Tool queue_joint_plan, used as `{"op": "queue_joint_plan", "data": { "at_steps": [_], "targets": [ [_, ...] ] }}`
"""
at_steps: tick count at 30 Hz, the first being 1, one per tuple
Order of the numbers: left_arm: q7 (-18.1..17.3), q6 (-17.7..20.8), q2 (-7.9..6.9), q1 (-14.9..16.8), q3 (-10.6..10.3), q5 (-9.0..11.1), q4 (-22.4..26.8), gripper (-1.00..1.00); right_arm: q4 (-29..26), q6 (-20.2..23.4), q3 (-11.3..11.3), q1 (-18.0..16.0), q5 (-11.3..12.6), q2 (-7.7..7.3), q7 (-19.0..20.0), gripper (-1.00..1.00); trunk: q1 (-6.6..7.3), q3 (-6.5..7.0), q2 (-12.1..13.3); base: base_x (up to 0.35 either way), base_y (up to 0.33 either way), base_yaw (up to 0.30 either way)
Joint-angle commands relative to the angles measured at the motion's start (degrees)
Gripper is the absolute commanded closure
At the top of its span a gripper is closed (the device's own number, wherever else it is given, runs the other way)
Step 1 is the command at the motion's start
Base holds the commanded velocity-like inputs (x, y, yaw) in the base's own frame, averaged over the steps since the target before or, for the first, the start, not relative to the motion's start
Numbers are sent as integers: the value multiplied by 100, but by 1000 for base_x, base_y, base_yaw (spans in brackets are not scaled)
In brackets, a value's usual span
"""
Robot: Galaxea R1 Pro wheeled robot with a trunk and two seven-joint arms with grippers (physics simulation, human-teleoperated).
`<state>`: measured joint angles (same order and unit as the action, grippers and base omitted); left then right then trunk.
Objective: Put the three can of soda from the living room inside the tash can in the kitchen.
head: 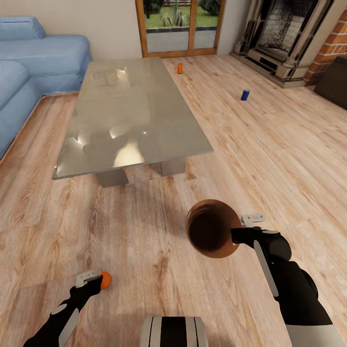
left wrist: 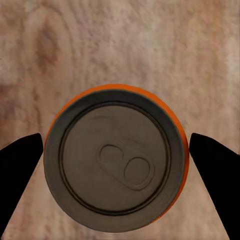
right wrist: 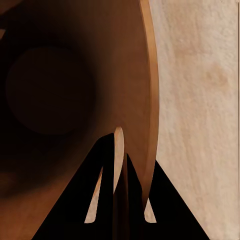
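An orange soda can [head: 105,280] is held upright above the wood floor, its silver top [left wrist: 116,160] facing the left wrist camera. My left gripper [head: 95,279] is shut on this can, one black finger on either side. The right gripper [head: 241,228] is shut on the rim of the trash can [head: 212,229], a bucket held above the floor with its copper-brown inside [right wrist: 60,90] turned toward my head. A second orange can [head: 180,68] and a blue can [head: 245,95] stand on the floor beyond the table, toward the fireplace.
A long glass-topped low table [head: 130,111] stands ahead in the middle. The blue sofa [head: 33,62] runs along the left. Wood-framed glass doors [head: 180,26] are at the back, the brick fireplace [head: 294,33] at the back right.
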<state>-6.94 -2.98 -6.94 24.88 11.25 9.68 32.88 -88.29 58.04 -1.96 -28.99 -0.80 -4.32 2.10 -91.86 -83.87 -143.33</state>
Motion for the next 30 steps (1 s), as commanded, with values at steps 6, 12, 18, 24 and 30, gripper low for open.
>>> {"op": "queue_joint_plan", "data": {
  "at_steps": [6,12,18,24,30],
  "targets": [
    [-2,0,0,0,-6,-2,-5,100,-4,-2,3,-2,98,1,27,100,16,134,8,0,0,0],
    [-7,0,0,0,-8,-2,-9,100,-4,-1,0,-2,98,1,27,100,128,246,210,0,0,0],
    [-5,0,0,0,-9,-3,-7,100,-4,-2,2,-2,98,1,27,100,260,354,451,0,0,0],
    [-3,0,0,0,-9,-2,-8,100,-4,-3,3,-2,98,1,27,100,392,462,691,0,0,0],
    [-6,0,0,0,-9,-3,-6,100,-4,-3,3,-2,98,1,27,100,524,569,932,0,0,0]
  ]
}}
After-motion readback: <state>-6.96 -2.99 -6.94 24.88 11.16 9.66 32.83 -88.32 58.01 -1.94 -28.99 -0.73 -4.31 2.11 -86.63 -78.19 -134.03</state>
